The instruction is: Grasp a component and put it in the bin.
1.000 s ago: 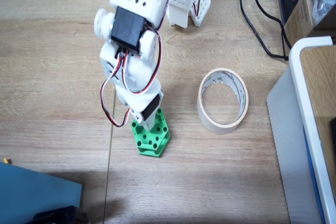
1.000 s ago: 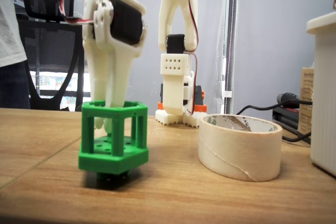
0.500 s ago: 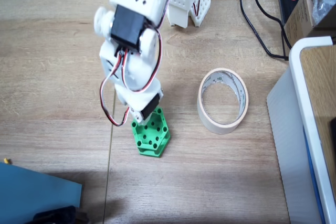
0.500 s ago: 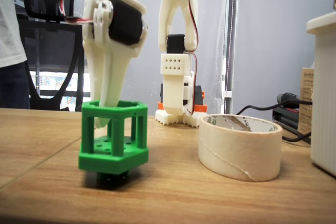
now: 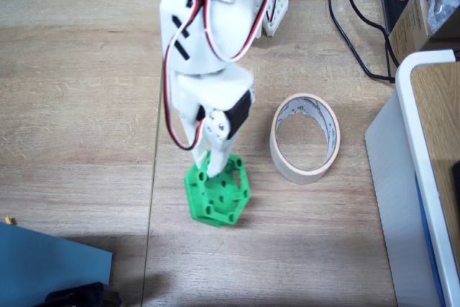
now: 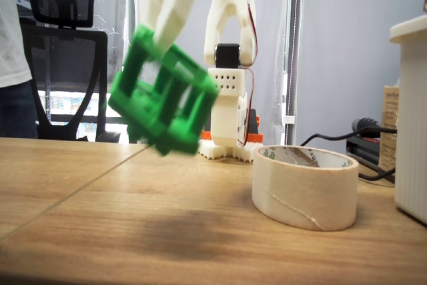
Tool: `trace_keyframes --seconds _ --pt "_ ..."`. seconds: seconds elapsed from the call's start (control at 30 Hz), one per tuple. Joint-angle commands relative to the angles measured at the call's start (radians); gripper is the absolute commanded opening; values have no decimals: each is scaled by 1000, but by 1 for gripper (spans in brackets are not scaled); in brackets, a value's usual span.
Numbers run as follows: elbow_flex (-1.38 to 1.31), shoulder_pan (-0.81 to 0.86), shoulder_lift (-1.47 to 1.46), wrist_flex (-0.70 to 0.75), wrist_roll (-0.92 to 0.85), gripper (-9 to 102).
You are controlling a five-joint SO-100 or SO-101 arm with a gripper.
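The green hexagonal component [image 5: 218,192] [image 6: 164,100] hangs tilted in the air above the wooden table, with round holes in its face and open posts along its sides. My gripper [image 5: 209,165] [image 6: 155,39] is shut on its upper rim, white fingers coming down from above. The bin, a beige ring of masking tape [image 5: 305,137] [image 6: 306,185], lies flat on the table to the right of the component in both fixed views, hollow side up and nothing inside it.
A large white-edged box [image 5: 420,177] [image 6: 410,118] stands at the right. The arm's base [image 5: 259,5] [image 6: 227,115] sits at the back, with black cables [image 5: 352,26] beside it. A blue object [image 5: 50,267] lies at the lower left corner.
The gripper closed on the component and lifted it off the table; it now hangs tilted and has shifted slightly right toward the tape ring.
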Motion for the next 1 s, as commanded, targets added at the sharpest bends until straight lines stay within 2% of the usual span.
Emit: trace_keyframes --seconds 0.0,0.27,0.63,0.97 --pt "-12 -69 97 0 9 0" --pt "-9 -204 186 0 25 0" --pt "-5 -391 215 11 252 0" --pt "115 -479 218 227 262 0"
